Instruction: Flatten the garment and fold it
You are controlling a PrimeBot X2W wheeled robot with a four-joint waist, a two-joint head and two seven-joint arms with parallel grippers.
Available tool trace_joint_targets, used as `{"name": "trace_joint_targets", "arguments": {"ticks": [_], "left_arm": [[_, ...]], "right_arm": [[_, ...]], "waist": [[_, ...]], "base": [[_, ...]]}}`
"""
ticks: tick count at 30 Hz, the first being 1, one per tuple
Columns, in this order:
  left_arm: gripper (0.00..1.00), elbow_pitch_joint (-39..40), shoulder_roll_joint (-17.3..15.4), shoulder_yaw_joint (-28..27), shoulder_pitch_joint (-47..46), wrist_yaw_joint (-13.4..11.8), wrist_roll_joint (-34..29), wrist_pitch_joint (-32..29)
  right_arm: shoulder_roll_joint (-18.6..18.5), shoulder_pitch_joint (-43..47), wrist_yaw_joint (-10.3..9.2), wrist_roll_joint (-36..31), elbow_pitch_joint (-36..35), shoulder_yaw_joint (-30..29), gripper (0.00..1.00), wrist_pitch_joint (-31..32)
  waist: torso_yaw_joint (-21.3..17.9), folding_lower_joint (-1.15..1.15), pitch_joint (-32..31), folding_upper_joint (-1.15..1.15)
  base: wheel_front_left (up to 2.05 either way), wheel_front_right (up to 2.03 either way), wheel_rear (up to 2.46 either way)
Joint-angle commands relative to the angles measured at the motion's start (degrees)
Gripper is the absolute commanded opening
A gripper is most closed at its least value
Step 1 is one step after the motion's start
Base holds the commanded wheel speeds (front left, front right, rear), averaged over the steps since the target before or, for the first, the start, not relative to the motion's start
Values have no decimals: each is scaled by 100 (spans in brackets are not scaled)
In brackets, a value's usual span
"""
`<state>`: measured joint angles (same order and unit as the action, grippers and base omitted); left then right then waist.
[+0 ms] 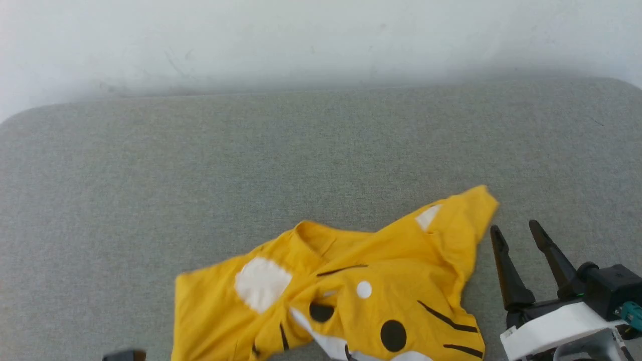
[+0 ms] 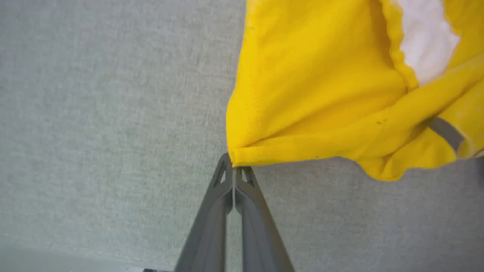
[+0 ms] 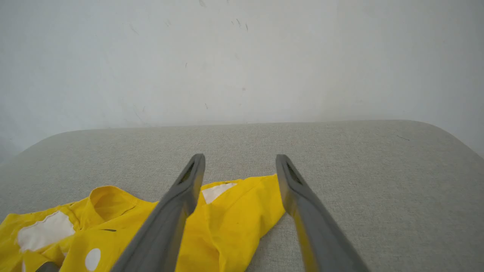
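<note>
- Garment [image 1: 351, 296] lies crumpled, print side up, at the near edge of the grey worktop [image 1: 251, 150]; its lower part runs off the bottom of the head view.
- From the head view come the black stripes, black dots and white patches on bright yellow cotton, the ribbed neck opening [image 1: 311, 235], and one sleeve [image 1: 466, 215] reaching toward the right claw [image 1: 515, 228].
- From the left wrist view comes the grip: the left claw [image 2: 234, 166] is clenched on a stitched corner of the yellow cloth, which fans out from the tips in soft folds.
- The right claw is spread wide and grasps nothing. In its wrist view the sleeve lies between its long, tapering fingers [image 3: 177, 211].
- The worktop is a woven, speckled fabric with rounded corners, set against a pale, scuffed wall [image 3: 242, 56].
</note>
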<state>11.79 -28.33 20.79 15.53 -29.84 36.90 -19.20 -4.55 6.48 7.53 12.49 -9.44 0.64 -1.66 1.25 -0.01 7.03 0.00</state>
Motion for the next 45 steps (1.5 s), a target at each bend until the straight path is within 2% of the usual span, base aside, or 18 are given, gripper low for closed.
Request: {"name": "trace_joint_targets", "arguments": {"ticks": [1,4,5,6,17,20,25,30,39,40,41,42,45], "left_arm": [[0,-47,37,-48,156,-38,102,2],[2,-250,223,-85,379,100,384,104],[46,-305,302,-102,373,171,460,177],[100,-344,372,-127,328,242,498,289],[100,-327,564,-550,-635,856,-316,2813],[100,-383,664,-500,-917,1062,-540,3233],[100,-581,972,-507,-1195,1325,-890,3408],[100,-680,1376,-659,-1269,1571,-1174,3417],[100,-990,1935,-923,-1303,2026,-1483,3419],[100,-1010,1980,-954,-1310,2071,-1518,3419],[100,-1029,2020,-992,-1312,2109,-1552,3419],[100,-1045,2057,-1033,-1305,2143,-1581,3419],[100,-1062,2144,-1180,-1258,2223,-1667,3419]], "right_arm": [[16,82,-4,-49,-36,7,100,12],[21,118,-4,-54,-53,6,100,52],[21,126,-4,-54,-60,-1,100,66],[20,137,-4,-54,-69,-12,100,80],[14,254,-4,-79,-133,-91,100,291],[-82,201,-4,-49,3,-21,100,506],[-572,-227,-4,162,613,492,100,1233],[-974,-1017,-4,477,1320,1156,100,1683],[-1175,-2298,-4,952,3014,2104,98,1956],[-1189,-2379,-4,997,3173,2175,44,1996],[-1189,-2439,-4,1076,3291,2234,5,2019],[-1204,-2488,-4,1141,3374,2282,0,2022],[-1295,-2555,-4,1245,3442,2233,0,1848]], "waist": [[40,1,-47,0],[43,1,-94,0],[43,1,-115,0],[43,1,-137,0],[-15,1,-377,0],[1,1,-388,0],[60,1,-344,0],[196,1,-285,0],[412,1,-196,0],[431,1,-185,0],[441,1,-182,0],[443,1,-178,0],[399,1,-180,0]], "base": [[0,0,0],[0,0,0],[0,0,0],[0,0,0],[0,0,0],[0,0,0],[0,0,0],[0,0,0],[0,0,0],[0,0,0],[0,0,0],[0,0,0],[0,0,0]]}}
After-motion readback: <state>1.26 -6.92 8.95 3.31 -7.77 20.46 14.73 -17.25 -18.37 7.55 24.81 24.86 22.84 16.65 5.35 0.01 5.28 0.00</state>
